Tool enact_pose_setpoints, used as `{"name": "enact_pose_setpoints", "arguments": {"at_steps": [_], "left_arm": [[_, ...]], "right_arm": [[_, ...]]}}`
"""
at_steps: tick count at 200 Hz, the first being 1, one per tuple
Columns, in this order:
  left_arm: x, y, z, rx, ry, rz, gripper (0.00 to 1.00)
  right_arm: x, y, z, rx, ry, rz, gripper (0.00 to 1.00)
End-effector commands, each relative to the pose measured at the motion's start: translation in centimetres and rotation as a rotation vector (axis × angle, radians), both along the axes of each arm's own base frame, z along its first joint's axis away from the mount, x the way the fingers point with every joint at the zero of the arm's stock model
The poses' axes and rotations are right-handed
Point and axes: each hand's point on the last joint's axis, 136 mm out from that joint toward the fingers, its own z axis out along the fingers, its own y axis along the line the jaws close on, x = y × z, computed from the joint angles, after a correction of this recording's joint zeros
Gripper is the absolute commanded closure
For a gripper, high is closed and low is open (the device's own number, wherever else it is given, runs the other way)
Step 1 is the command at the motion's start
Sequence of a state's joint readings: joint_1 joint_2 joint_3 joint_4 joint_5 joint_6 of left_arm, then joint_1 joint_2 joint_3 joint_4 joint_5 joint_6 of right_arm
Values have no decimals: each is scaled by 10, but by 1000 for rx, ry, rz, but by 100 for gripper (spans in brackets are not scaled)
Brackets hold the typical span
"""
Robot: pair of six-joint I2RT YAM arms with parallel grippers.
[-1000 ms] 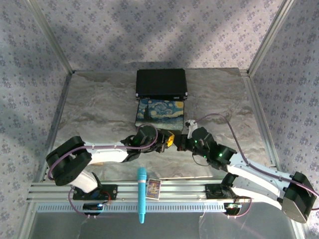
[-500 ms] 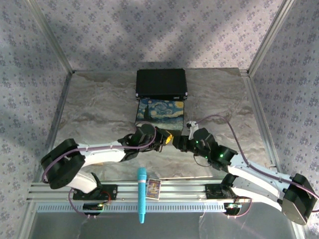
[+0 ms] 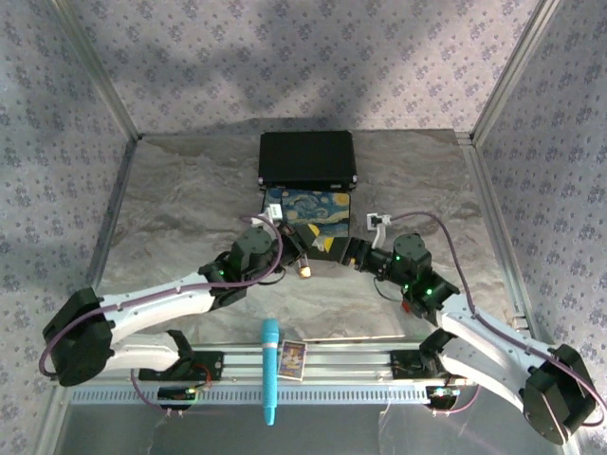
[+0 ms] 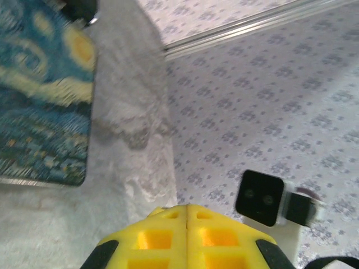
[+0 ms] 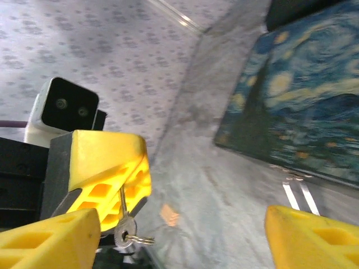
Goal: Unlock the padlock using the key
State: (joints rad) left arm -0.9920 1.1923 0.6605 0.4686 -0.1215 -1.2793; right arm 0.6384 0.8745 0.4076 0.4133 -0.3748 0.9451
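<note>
Now left fingers [image 4: 168,216] tight together on the key [image 5: 125,228], right fingers [image 5: 314,235] wide apart.

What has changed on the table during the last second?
The right pincer moved away from the bases, toward the painted box. The left pincer shifted slightly left as its arm's elbow swung out left. It is shut on the key; the right one is open. The black case, painted box and blue tool stayed put.

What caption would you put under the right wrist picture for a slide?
The left gripper pinches the key in front of the open right gripper, with the painted box beyond.
</note>
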Motion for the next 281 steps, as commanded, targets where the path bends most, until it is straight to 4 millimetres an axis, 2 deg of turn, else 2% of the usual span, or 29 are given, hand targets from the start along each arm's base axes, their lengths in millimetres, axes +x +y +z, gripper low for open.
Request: {"name": "enact_pose_setpoints", "arguments": {"at_steps": [1,31,67,93,123,156,190,217,262,281], "left_arm": [[0,8,35,-26,-203,6,100],[-4,7,45,-106,-238,-14,100],[-2,13,43,-135,-240,16,100],[0,16,39,-145,-214,28,100],[1,15,40,-177,-203,20,100],[1,13,40,-176,-205,9,100],[1,10,38,-190,-193,0,100],[3,10,31,-179,-173,11,100],[5,10,27,-177,-158,13,100],[6,9,23,-171,-146,15,100]], "right_arm": [[-10,15,44,130,-69,102,30],[-15,24,52,178,-91,142,39],[-24,32,55,185,-124,177,50],[-23,29,49,180,-120,157,64],[-21,27,47,184,-120,142,72],[-17,29,42,180,-104,137,73],[-17,34,43,202,-102,152,79],[-14,27,44,225,-117,116,80],[-12,22,39,209,-115,91,88],[-12,21,38,211,-117,86,88]]}}
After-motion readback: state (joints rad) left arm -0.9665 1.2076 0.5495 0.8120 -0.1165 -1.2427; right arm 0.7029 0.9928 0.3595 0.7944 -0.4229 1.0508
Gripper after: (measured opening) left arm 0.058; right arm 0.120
